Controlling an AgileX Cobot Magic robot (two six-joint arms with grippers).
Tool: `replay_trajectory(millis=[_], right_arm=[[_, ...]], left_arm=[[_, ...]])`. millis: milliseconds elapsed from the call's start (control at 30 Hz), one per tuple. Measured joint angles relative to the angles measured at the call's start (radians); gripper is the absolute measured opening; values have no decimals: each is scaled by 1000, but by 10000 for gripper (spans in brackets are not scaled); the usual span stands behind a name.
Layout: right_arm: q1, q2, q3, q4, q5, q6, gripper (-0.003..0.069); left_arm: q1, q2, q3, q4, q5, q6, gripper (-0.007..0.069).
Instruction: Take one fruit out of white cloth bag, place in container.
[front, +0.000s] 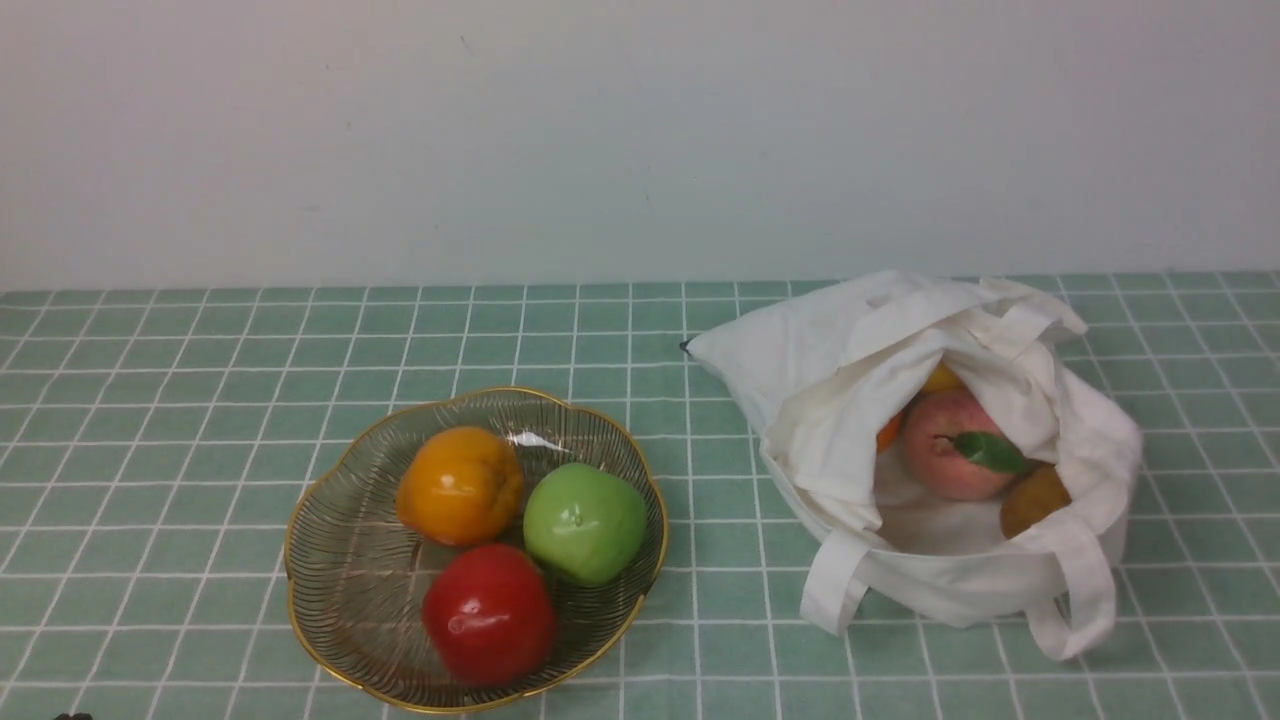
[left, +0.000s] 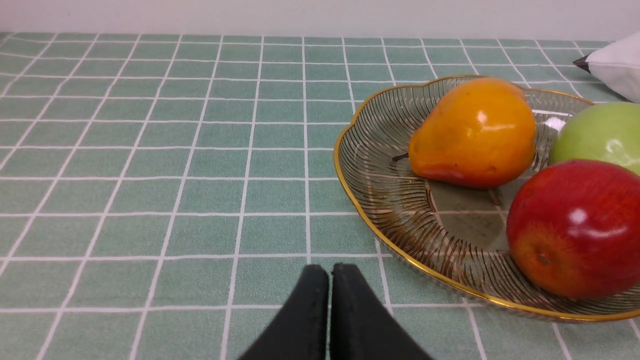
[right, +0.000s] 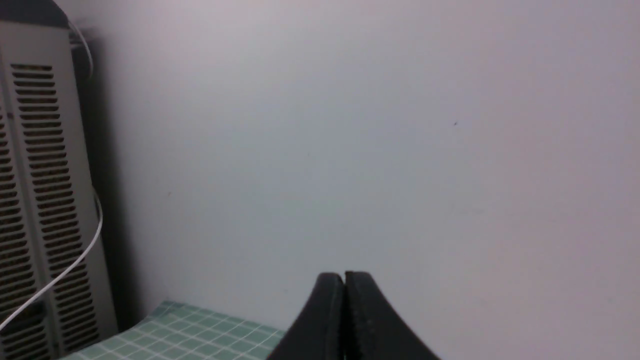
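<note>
sitting in the bowl (front: 345, 600) is the green apple (front: 585, 522), with left hand (left: 330, 272) and right hand (right: 344, 278) closed, empty.

Folds of the white cloth bag (front: 830, 380) hide part of the peach (front: 950, 450). A yellow fruit (front: 943, 379) and an orange fruit (front: 889, 431) behind it show only as slivers, and a brown fruit (front: 1035, 497) is half sunk behind the front hem. A dark speck (front: 72, 716) at the front view's lower edge is too small to identify. The left wrist view's edge cuts the green apple (left: 600, 135), the red apple (left: 570, 230), the bowl (left: 350, 170) and all but a corner of the bag, and crops the left fingers (left: 312, 320). The right wrist view crops the right fingers (right: 325, 320), a vented grey unit (right: 35, 200) and the worktop (right: 190, 335)
</note>
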Motion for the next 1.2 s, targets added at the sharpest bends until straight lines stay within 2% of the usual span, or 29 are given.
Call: replay_trajectory(millis=[433,667,833,933,1133,1200], right_arm=[[0,-1,128,83,-35,-2,-14],[0,-1,190,250,-102,-186,-14],[0,-1,201,277,-111,-238,-14],[-43,-1,215,272,-112,-253,-14],[-413,-1,360,262,-106,-255,-14],[-485,-1,395,261,-90,-255,-14]], left_arm=[[0,0,0,0,0,0,-8],[0,0,0,0,0,0,-8],[0,0,0,0,0,0,-8],[0,0,0,0,0,0,-8],[0,0,0,0,0,0,-8],[0,0,0,0,0,0,-8]])
